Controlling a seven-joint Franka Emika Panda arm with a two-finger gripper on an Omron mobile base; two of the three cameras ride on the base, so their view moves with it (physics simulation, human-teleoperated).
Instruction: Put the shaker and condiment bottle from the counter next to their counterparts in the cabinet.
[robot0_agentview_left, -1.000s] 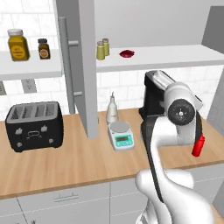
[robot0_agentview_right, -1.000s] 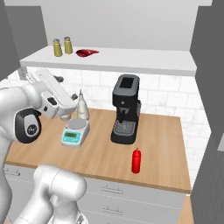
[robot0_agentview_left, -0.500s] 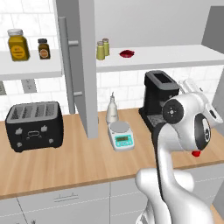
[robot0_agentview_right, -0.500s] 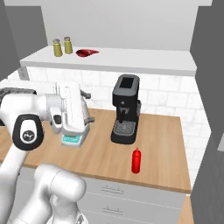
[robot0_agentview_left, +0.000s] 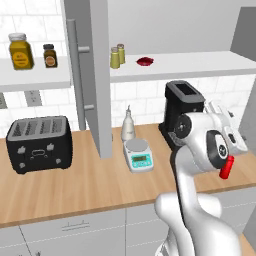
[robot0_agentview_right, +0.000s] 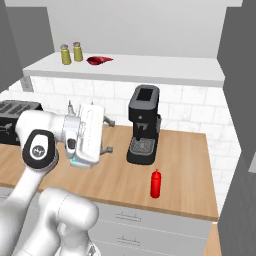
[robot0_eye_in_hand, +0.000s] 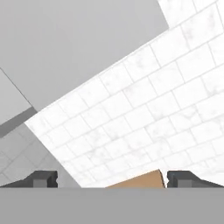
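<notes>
The red condiment bottle (robot0_agentview_right: 156, 183) stands upright on the wooden counter (robot0_agentview_right: 190, 170), in front of and to the right of the coffee machine; the arm partly hides this bottle (robot0_agentview_left: 226, 166) in the left base view. Two small olive-yellow shakers (robot0_agentview_right: 65, 54) (robot0_agentview_right: 77, 51) stand side by side on the white cabinet shelf (robot0_agentview_right: 150, 67), with a low dark-red item (robot0_agentview_right: 99, 60) next to them. My gripper (robot0_agentview_right: 107, 135) hangs open and empty above the counter, left of the coffee machine. Its fingertips (robot0_eye_in_hand: 41, 179) stand wide apart, facing the tiled wall.
A black coffee machine (robot0_agentview_right: 143, 125) stands mid-counter. A small scale (robot0_agentview_left: 139, 154) and a white pointed bottle (robot0_agentview_left: 128, 125) sit by the open grey cabinet door (robot0_agentview_left: 90, 75). A black toaster (robot0_agentview_left: 37, 142) is far left, and amber jars (robot0_agentview_left: 21, 50) stand on the left shelf.
The arm has folded down and the hand has turned away from the shelf towards the wall, staying empty. The red bottle and both shakers have not moved.
</notes>
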